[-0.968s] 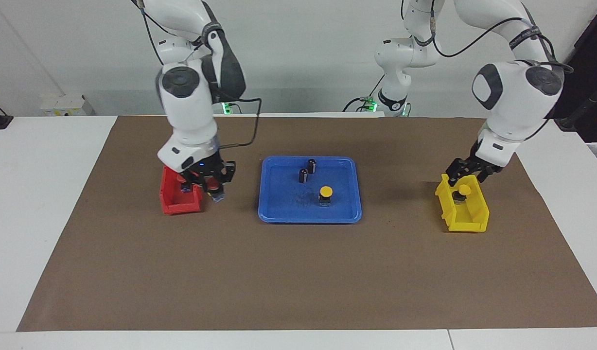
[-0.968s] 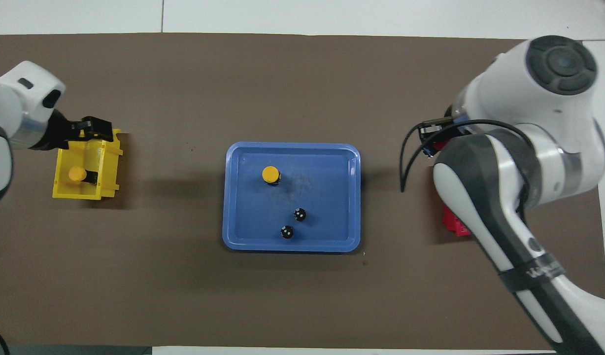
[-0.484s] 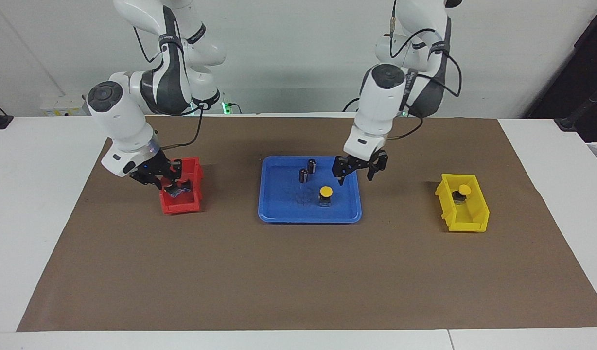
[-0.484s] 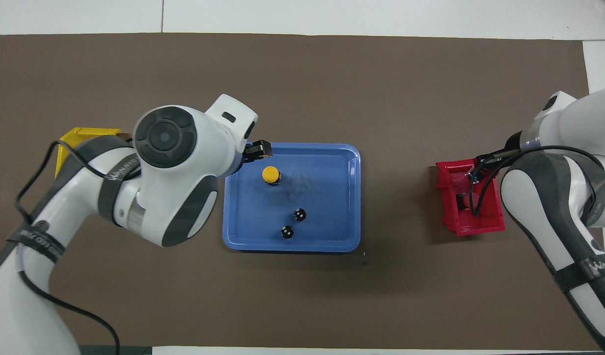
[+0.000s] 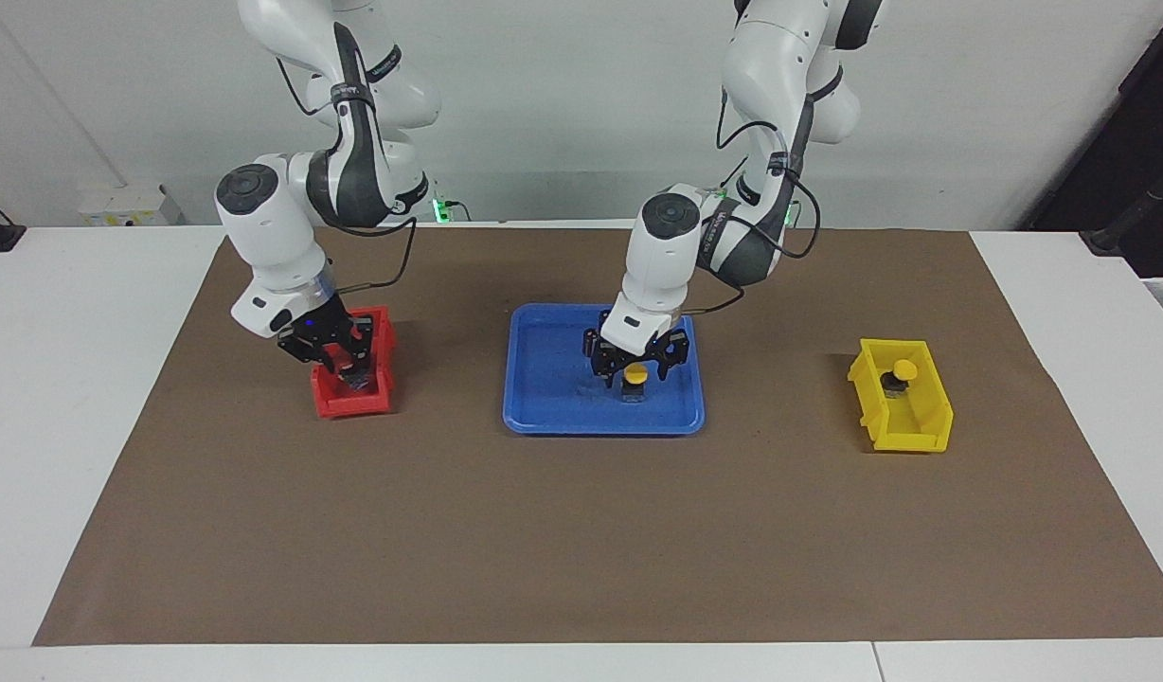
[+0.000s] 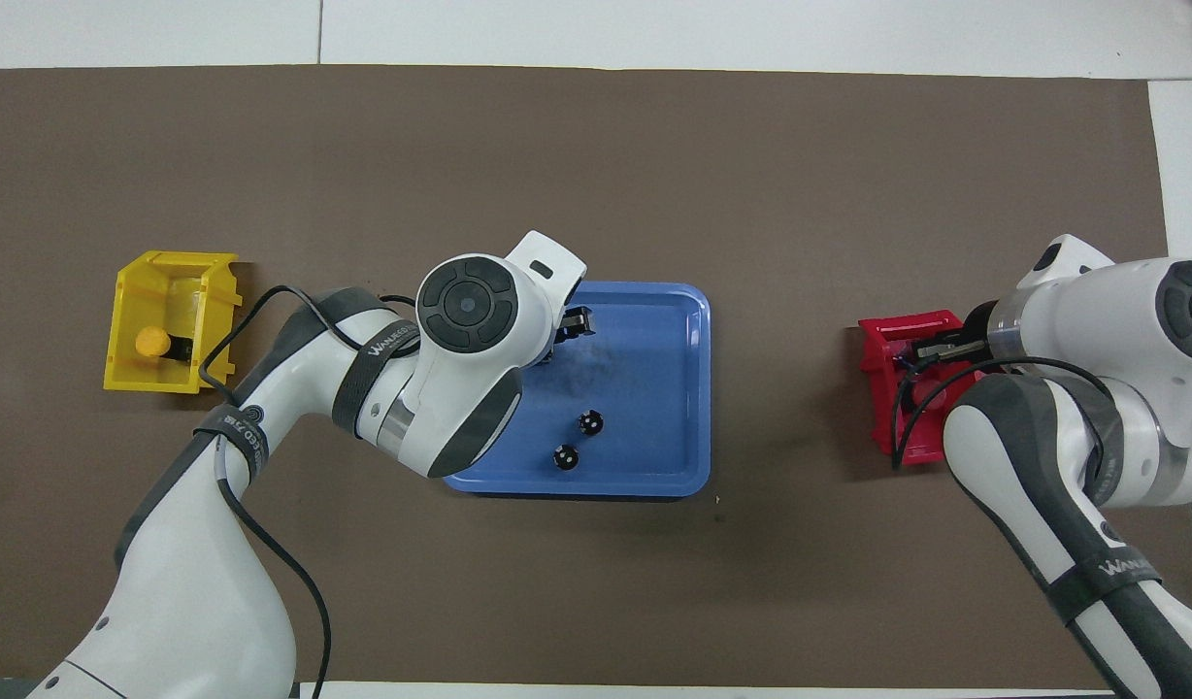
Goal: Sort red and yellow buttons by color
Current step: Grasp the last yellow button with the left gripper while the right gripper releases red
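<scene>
Our left gripper [image 5: 635, 365] sits low in the blue tray [image 5: 544, 412], at the centre of the facing view, its fingers spread on either side of the last yellow button [image 5: 635, 376]. We cannot tell whether the pads touch it yet. We judge this to be the grasp step for that button: the next move calls for closing squarely on the stubby body under the cap, lifting clear of the tray rim, and carrying it to the yellow bin [image 5: 922, 431] at the right of that view, where one yellow button [image 5: 904, 370] already lies.

Our right gripper [image 5: 340, 352] is down in the red bin [image 5: 340, 405] at centre left of the facing view; we cannot tell how its fingers stand, and the red buttons are hidden beneath it.

Just beside the left gripper, toward the upper part of the tray, stand two black cylinders [image 6: 577, 439] with silvery tops. They are close enough that a sideways drift on the lift could knock them. In the overhead view the left arm's wrist covers the button altogether.
</scene>
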You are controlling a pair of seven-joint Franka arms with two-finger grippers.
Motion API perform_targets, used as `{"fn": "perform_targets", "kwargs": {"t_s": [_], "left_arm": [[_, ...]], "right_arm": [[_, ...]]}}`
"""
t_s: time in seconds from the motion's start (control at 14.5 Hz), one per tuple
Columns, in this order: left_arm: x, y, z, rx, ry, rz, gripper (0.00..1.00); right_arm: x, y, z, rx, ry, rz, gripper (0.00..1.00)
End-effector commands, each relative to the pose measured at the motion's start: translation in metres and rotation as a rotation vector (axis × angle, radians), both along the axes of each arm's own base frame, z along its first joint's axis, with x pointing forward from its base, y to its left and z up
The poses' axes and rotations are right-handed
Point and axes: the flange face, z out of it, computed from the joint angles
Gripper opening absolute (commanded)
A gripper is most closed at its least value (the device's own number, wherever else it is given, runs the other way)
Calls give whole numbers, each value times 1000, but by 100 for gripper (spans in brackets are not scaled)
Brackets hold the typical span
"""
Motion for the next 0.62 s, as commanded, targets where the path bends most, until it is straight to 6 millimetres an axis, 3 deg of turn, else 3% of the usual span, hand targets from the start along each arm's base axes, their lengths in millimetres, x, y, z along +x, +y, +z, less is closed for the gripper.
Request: {"fn": "perform_targets", "kwargs": {"t_s": [0.0,0.07,0.21,0.35,0.41,0.55], "left_arm": [[-1,2,4,-4,6,23,45],[-1,5,2,2,15,37,2],[-6,2,1,13,31,40,1],[-3,3,6,15,36,45,1],[4,7,15,11,30,55,1],[24,25,47,22,38,83,1]], "right_arm": [[-10,1,-6,14,-33,-4,29],[-10,2,-12,14,-41,-3,30],[-11,4,-15,14,-48,-1,44],[-8,3,-11,13,-42,9,66],[-1,3,-2,13,-30,16,68],[23,-3,38,18,31,35,77]]}}
